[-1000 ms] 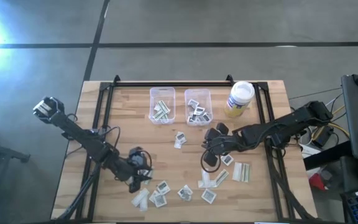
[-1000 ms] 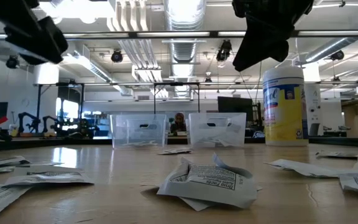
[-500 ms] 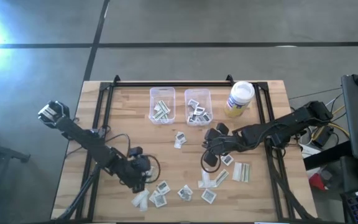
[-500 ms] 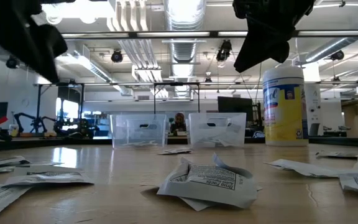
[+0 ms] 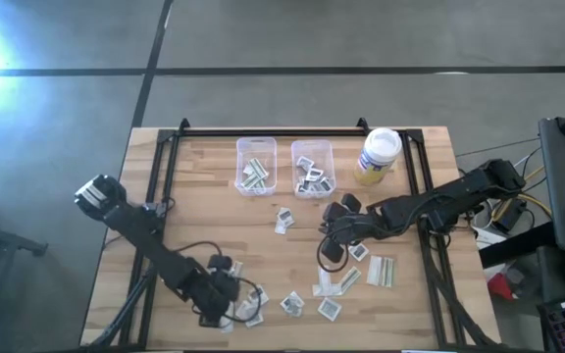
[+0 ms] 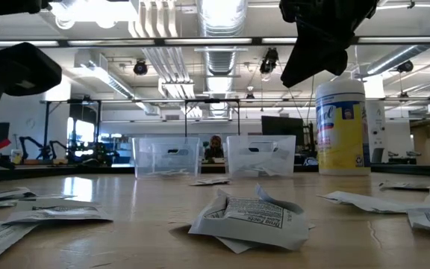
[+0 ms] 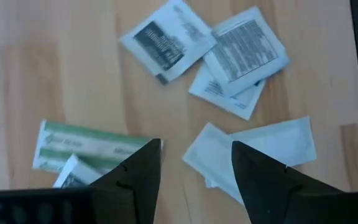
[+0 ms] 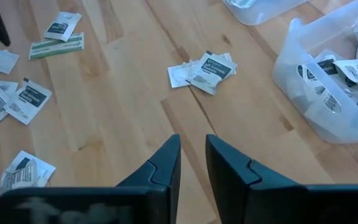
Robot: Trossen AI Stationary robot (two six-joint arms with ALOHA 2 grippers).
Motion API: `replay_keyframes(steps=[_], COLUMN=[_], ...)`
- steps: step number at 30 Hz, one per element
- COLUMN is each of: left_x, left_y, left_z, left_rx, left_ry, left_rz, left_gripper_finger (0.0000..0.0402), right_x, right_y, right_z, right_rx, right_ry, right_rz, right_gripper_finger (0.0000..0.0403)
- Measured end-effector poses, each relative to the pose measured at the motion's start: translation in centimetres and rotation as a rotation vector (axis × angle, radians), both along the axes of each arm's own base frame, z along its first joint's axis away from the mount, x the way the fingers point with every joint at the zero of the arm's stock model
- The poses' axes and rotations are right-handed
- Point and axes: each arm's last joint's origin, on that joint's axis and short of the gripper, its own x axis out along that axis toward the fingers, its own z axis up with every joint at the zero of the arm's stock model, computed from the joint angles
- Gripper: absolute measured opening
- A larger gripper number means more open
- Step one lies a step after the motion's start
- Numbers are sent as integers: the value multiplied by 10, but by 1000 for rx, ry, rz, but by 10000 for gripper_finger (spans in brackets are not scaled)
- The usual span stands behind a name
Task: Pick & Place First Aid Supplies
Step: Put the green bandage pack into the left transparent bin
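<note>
Several first aid supplies lie flat on the wooden table (image 5: 194,196): square white packets (image 7: 166,40) with dark print, a plain pale packet (image 7: 257,149) and a green-printed strip (image 7: 86,146). My left gripper (image 5: 224,304) hangs open over the near-left group of packets (image 5: 255,306), pointing steeply down. Its fingers (image 7: 146,168) stand over bare wood and the pale packet's edge, touching nothing. My right gripper (image 5: 328,255) hovers above mid-table, its fingers (image 8: 169,158) a narrow gap apart with nothing between them. More packets (image 5: 282,220) lie nearby.
Two clear bins (image 5: 255,165) (image 5: 313,167) holding packets stand at the far middle, and a white-lidded yellow jar (image 5: 378,155) stands to their right. Packets and strips (image 5: 381,270) are strewn near my right gripper. Black rails (image 5: 160,176) run along the table's sides.
My left gripper has swung toward the table's near edge and sunk, tipping more steeply down over the near-left packets, with its fingers still open. The packets have not moved.
</note>
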Motion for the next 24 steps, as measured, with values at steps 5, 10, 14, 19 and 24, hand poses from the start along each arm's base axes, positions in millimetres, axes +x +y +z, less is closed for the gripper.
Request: replay_keyframes(steps=[5,10,14,19,24], left_x=[7,11,16,22,26], left_y=[0,25,42,53,59], left_z=[-3,0,4,3,2], left_rx=[90,203,144,1,-69], left_ry=[-31,-63,-46,7,54], left_rz=[-7,294,520,742,839], left_gripper_finger=[188,188,188,188,188], right_x=[0,0,0,0,0], right_y=[0,0,0,0,0], right_z=[0,0,0,0,-1], right_rx=[3,5,5,5,4], right_ry=[-1,-2,-2,-2,2], right_rz=[-3,-5,-5,-5,-5], right_gripper_finger=[72,62,59,63,69])
